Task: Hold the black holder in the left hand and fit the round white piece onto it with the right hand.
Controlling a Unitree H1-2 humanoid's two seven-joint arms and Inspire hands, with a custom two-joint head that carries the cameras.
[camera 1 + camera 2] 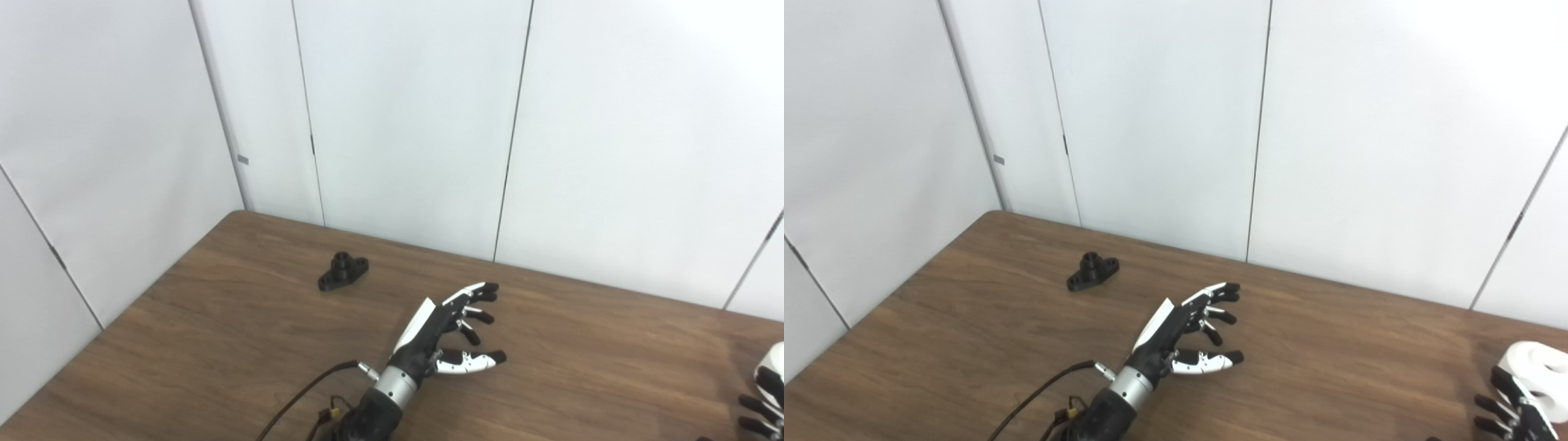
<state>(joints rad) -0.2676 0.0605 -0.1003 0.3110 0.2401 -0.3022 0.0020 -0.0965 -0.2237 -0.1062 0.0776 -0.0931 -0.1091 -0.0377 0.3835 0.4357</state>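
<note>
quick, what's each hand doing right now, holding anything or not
Left hand: open, holding nothing, away from the black holder.
Right hand: at the round white piece, mostly out of frame; grip cannot be told.

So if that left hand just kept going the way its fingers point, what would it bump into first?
Probably nothing on the table. The left hand, open, points up and to the right over bare wood, away from the black holder. The white wall panels seem next, though depth is unclear.
</note>
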